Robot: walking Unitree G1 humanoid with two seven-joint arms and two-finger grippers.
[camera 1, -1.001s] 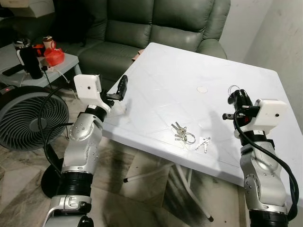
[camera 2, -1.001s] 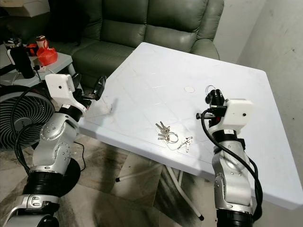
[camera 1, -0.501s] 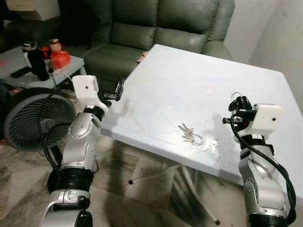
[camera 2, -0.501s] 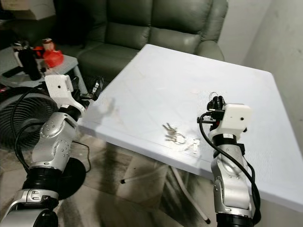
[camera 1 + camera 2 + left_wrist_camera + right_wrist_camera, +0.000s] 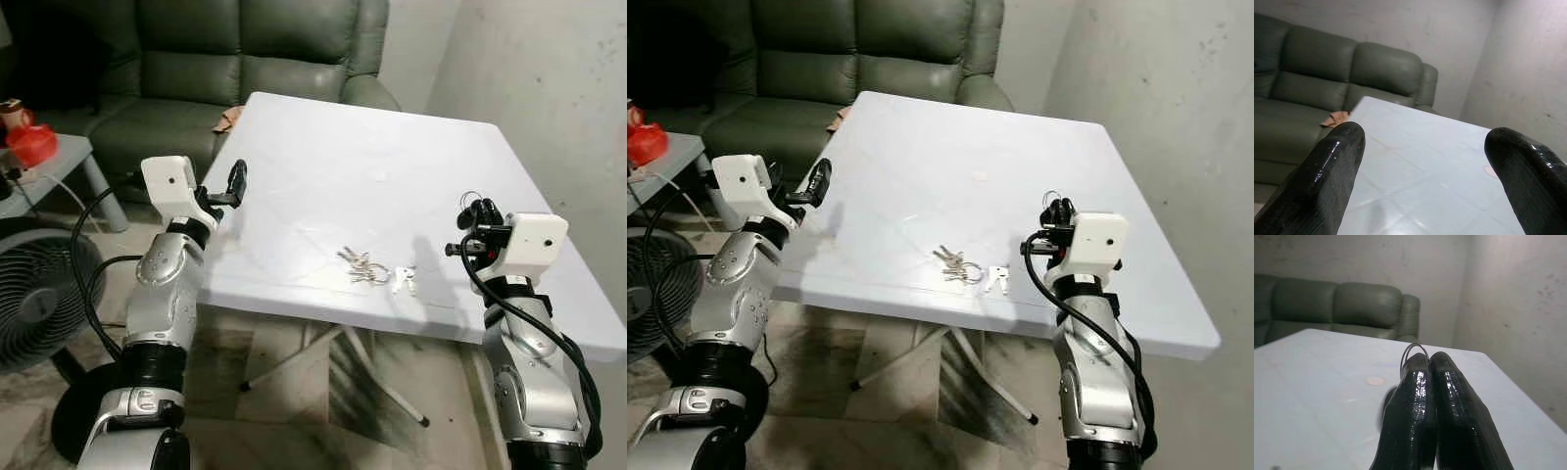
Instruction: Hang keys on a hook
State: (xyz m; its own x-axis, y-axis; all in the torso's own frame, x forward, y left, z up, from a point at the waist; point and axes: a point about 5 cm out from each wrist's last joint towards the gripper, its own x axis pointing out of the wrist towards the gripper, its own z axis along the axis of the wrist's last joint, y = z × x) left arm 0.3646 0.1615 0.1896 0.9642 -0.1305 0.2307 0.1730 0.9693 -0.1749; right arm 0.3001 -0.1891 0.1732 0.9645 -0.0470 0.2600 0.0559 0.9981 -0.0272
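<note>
On the white bench [image 5: 392, 147], near its front edge, lies a bunch of keys [image 5: 361, 264] on a ring, with a smaller pair of keys [image 5: 404, 281] just beside it toward the robot's right. Both sets rest flat on the surface, apart from either arm.

Right end effector [image 5: 477, 212]: raised above the bench's right front corner, its 2 black fingers [image 5: 1420, 396] pressed together. A thin wire ring [image 5: 1414, 351] stands up at the fingertips, pinched between them; what hangs from the ring cannot be made out.

Left end effector [image 5: 235, 183]: held level at the bench's left edge, well apart from the keys. In the left wrist view its 2 fingers [image 5: 1327, 176] stand wide apart with nothing between them, the bench top showing through the gap.

Background: a dark green sofa [image 5: 216, 59] stands behind the bench, with a small brownish item [image 5: 229, 118] on its seat close to the bench's far left corner. A grey side table [image 5: 44, 166] at the robot's left carries a red object [image 5: 29, 144]. A black floor fan [image 5: 39, 294] stands below it beside the left arm. A bare plaster wall [image 5: 549, 88] runs along the right.
</note>
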